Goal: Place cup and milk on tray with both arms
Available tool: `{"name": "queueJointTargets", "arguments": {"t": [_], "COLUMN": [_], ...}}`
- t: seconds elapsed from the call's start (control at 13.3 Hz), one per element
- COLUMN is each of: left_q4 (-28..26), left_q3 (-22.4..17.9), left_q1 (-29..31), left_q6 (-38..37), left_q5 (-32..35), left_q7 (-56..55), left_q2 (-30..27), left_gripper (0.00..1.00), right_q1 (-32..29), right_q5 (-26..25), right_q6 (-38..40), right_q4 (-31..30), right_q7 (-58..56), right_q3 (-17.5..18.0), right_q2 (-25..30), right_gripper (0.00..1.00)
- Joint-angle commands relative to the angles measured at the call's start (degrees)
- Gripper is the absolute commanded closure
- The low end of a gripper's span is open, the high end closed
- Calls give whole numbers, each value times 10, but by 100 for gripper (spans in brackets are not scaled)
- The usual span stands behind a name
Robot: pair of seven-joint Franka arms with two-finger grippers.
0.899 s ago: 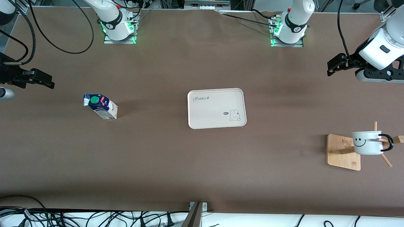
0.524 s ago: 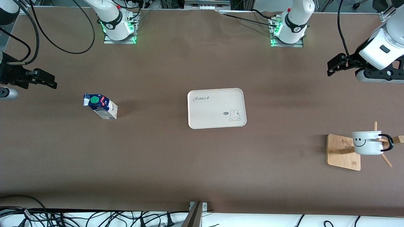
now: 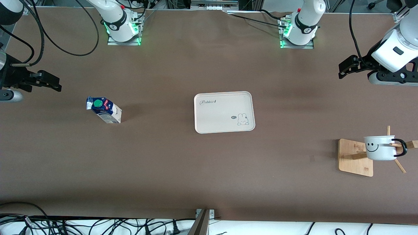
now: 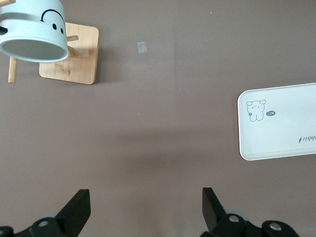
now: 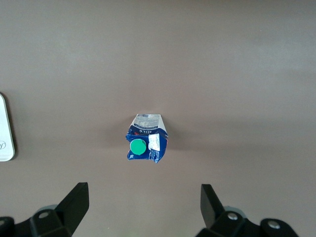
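Observation:
The milk (image 3: 104, 109), a blue and white carton with a green cap, stands on the table toward the right arm's end. It also shows in the right wrist view, the milk (image 5: 146, 139) ahead of my open right gripper (image 5: 144, 202). My right gripper (image 3: 49, 82) hovers over bare table beside the carton. The cream tray (image 3: 224, 112) lies mid-table with nothing on it. The white smiley cup (image 3: 380, 148) hangs by its black handle on a wooden rack at the left arm's end. My left gripper (image 3: 346, 67) hangs open over bare table; its wrist view shows the cup (image 4: 33, 29) and the tray (image 4: 279, 121), with the left gripper (image 4: 146, 207) empty.
The rack's square wooden base (image 3: 355, 157) sits under the cup, with pegs sticking out around it. A small pale patch (image 3: 312, 158) marks the table beside the rack. Cables (image 3: 98, 225) lie along the table edge nearest the front camera. Both arm bases stand at the other edge.
My right gripper has drifted a little toward the milk carton. The left arm, cup, milk and tray have stayed where they were.

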State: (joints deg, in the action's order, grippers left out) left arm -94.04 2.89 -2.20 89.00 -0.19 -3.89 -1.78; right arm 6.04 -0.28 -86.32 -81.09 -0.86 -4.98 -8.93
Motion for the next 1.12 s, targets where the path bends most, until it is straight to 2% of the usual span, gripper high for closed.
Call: {"name": "queueJointTargets", "arguments": {"t": [0.0, 1.05], "left_q4": [7, 7], "left_q3": [0, 0], "left_q1": [-2, -3], "left_q6": [-5, -5], "left_q5": [11, 11], "left_q7": [3, 3], "left_q2": [0, 0], "left_gripper": [0, 0], "right_q1": [0, 15], "right_q5": [-11, -11], "right_q6": [9, 41], "right_q4": [5, -5], "right_q7": [-5, 2], "right_q3": [0, 2], "right_q2": [4, 0], "right_gripper": [0, 0]}}
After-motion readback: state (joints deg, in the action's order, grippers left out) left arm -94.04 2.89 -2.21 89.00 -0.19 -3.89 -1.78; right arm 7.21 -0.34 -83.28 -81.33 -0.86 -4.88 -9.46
